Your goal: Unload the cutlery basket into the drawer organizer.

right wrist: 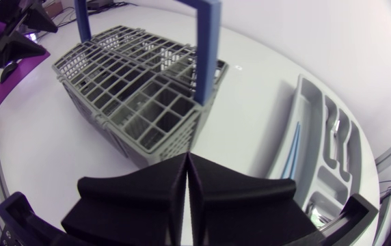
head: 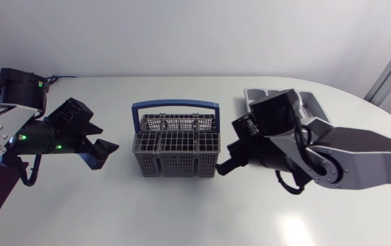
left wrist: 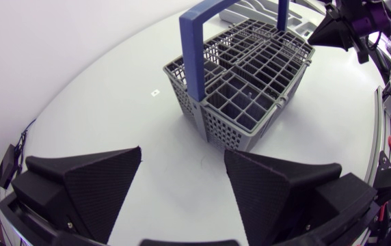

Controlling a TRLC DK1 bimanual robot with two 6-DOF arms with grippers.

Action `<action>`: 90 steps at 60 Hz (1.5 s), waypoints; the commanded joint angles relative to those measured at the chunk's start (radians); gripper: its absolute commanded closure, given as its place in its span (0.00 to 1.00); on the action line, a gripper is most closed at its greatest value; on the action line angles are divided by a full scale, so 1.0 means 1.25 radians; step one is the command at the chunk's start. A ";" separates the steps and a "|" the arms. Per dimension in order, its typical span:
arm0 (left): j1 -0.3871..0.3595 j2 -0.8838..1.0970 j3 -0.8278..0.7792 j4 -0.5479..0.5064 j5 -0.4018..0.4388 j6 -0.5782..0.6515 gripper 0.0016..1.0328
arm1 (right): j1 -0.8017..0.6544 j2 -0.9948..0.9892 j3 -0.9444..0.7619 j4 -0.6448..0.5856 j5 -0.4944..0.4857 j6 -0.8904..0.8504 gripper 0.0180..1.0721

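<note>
Centrally, the cutlery basket [head: 176,152] is sitting between both arms, its long axis pointing at each. The right gripper [head: 225,164] is moving just beside one end, jaws pressed together. The left gripper [left wrist: 182,162] is facing the other end, jaws apart. The right wrist view is showing the drawer organizer's [right wrist: 316,147] compartments, which the arm is mostly hiding from the head view.

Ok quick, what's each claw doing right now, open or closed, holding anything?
Left claw: open, holding nothing.
Right claw: closed, holding nothing.
</note>
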 commanded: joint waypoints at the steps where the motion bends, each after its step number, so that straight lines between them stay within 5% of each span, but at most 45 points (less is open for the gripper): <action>1: 0.007 -0.020 -0.026 -0.007 0.004 -0.020 0.05 | -0.048 -0.069 -0.034 0.001 0.025 -0.036 0.82; 12: 0.010 -0.076 -0.053 -0.005 0.004 -0.054 0.05 | -0.114 -0.183 -0.083 0.002 0.063 -0.095 0.48; 17: 0.014 -0.117 -0.060 -0.005 0.004 -0.083 0.05 | -0.121 -0.237 -0.104 0.004 0.095 -0.114 0.42; 27: 0.028 -0.209 -0.095 0.018 0.004 -0.151 0.05 | -0.143 -0.335 -0.146 0.009 0.127 -0.144 0.04; 44: 0.102 -0.343 -0.150 0.055 0.004 -0.226 0.05 | -0.218 -0.497 -0.227 0.046 0.129 -0.203 0.04; 90: 0.192 -0.594 -0.313 0.114 -0.013 -0.291 0.05 | -0.363 -0.864 -0.374 0.003 0.135 -0.237 0.04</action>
